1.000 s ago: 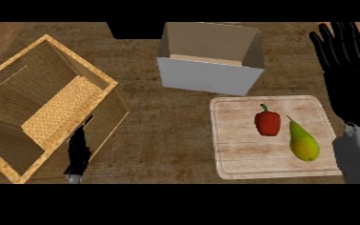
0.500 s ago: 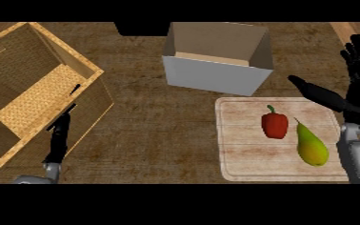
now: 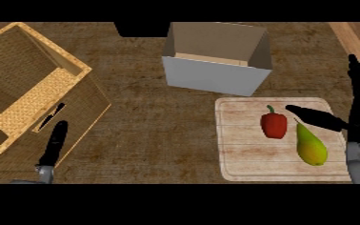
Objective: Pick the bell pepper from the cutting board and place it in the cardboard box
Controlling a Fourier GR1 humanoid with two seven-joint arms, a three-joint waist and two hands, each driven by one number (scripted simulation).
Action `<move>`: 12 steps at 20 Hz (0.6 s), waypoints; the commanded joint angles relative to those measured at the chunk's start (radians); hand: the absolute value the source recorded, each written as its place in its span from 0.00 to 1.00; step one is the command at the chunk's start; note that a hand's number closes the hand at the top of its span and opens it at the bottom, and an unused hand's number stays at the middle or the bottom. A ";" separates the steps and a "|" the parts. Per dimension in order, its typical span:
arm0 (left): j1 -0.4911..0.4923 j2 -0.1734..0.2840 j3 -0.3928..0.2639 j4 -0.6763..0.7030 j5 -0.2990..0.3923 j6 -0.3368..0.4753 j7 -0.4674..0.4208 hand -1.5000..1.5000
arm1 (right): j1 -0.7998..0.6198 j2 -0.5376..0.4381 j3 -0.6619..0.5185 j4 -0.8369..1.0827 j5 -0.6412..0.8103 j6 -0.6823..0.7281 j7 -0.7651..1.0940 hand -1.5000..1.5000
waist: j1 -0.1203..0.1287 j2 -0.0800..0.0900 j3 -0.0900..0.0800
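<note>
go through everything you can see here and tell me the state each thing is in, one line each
Red bell pepper: lying on the board, not held.
Yellow-green pear: lying beside the pepper, untouched.
Pale wooden cutting board: flat on the counter.
Grey cardboard box: open, nothing visible inside.
Woven wicker basket: open-topped.
Right hand: open, reaching over the board.
Left hand: open, fingers straight.

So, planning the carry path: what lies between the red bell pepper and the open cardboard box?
Head view: only bare board and wooden counter separate red bell pepper from cardboard box.
</note>
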 commanded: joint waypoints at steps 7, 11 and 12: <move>0.025 -0.019 -0.017 -0.001 -0.032 0.003 -0.026 0.50 | -0.031 -0.299 0.159 -0.097 0.035 0.512 0.455 0.00 | 0.019 0.003 -0.003; -0.001 -0.041 -0.014 0.001 -0.037 0.007 -0.010 0.50 | -0.039 -0.249 0.257 -0.242 -0.006 0.628 0.664 0.00 | 0.004 0.001 0.000; 0.029 -0.026 0.003 0.016 -0.023 -0.016 -0.046 0.50 | -0.105 -0.271 0.231 -0.241 -0.053 0.694 0.742 0.00 | 0.014 0.002 -0.001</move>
